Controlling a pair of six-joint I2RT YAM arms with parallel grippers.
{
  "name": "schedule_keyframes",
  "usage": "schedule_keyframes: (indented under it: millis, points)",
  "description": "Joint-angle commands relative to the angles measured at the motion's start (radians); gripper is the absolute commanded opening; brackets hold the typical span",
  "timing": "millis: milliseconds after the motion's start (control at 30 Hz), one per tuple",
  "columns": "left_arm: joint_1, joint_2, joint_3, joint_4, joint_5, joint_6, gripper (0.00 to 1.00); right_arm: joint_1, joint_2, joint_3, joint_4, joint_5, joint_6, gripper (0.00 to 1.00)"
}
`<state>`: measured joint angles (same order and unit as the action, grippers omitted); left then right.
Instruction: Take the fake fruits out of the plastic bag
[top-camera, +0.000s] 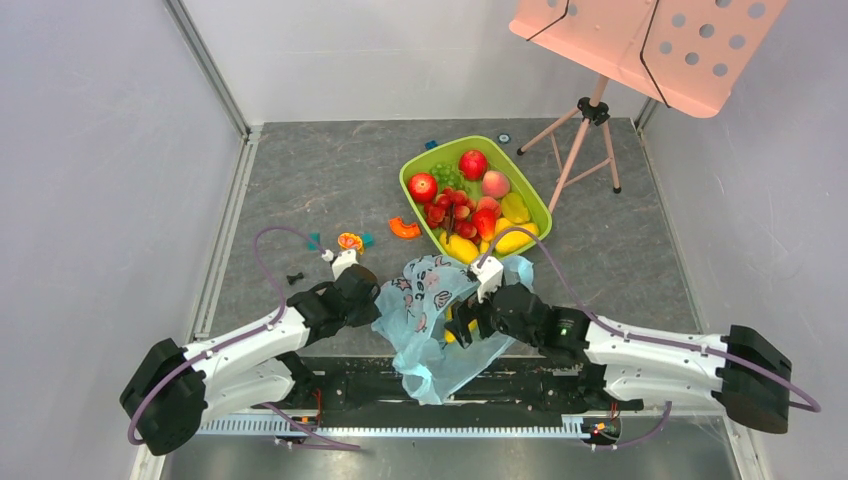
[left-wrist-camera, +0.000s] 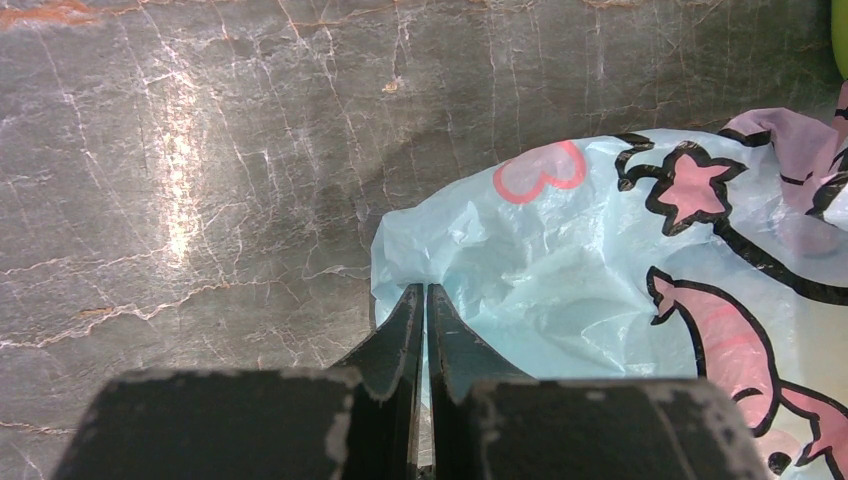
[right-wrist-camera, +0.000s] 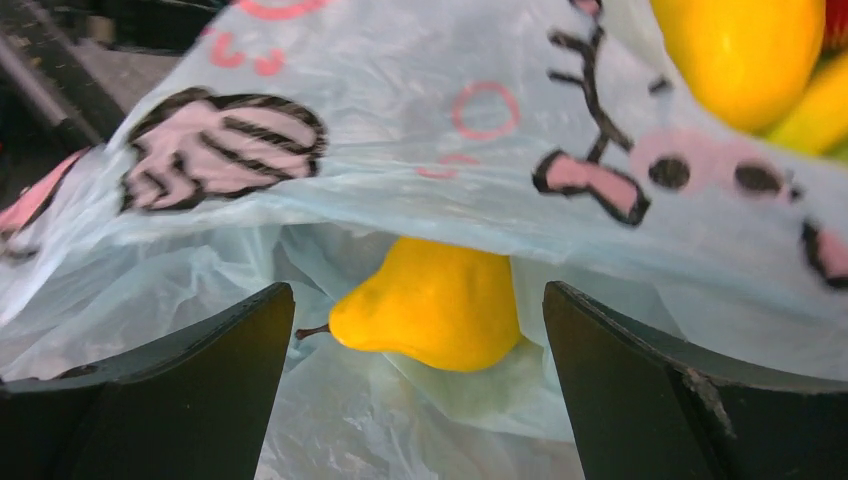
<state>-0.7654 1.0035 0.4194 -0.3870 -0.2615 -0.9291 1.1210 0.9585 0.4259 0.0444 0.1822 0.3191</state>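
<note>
The light-blue plastic bag (top-camera: 430, 300) with pink cartoon prints lies crumpled between my two arms at the near edge. My left gripper (left-wrist-camera: 427, 290) is shut on the bag's (left-wrist-camera: 560, 260) left edge, pinching a fold of film. My right gripper (right-wrist-camera: 418, 290) is open at the bag's mouth. A yellow pear-shaped fake fruit (right-wrist-camera: 430, 305) lies between its fingers without touching them, under a raised flap of the bag (right-wrist-camera: 400, 120). In the top view the right gripper (top-camera: 462, 325) sits at the bag's right side and the left gripper (top-camera: 372, 295) at its left.
A green tray (top-camera: 415, 165) behind the bag holds several red and yellow fruits (top-camera: 473, 163). Small coloured pieces (top-camera: 350, 240) and an orange piece (top-camera: 404, 228) lie left of the tray. A pink music stand (top-camera: 650, 40) on a tripod stands at the back right. Walls enclose the table.
</note>
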Motion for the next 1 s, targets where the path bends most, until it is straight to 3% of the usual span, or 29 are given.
schedule_keyframes:
  millis: [0, 133, 300, 767, 967]
  points:
    - [-0.004, 0.002, 0.009, 0.027, -0.027, 0.036, 0.09, 0.020, 0.054, 0.080, -0.103, 0.175, 0.248, 0.98]
    - [-0.004, 0.014, 0.016, 0.038, -0.018, 0.038, 0.09, 0.040, 0.126, 0.123, -0.129, 0.229, 0.328, 0.97]
    - [-0.005, 0.020, 0.012, 0.051, -0.006, 0.039, 0.09, 0.068, 0.209, 0.190, -0.182, 0.265, 0.411, 0.83]
    - [-0.005, 0.049, 0.002, 0.088, 0.017, 0.057, 0.10, 0.093, 0.369, 0.281, -0.318, 0.306, 0.443, 0.80]
    - [-0.005, 0.058, 0.002, 0.102, 0.024, 0.056, 0.10, 0.100, 0.365, 0.271, -0.320, 0.308, 0.406, 0.48]
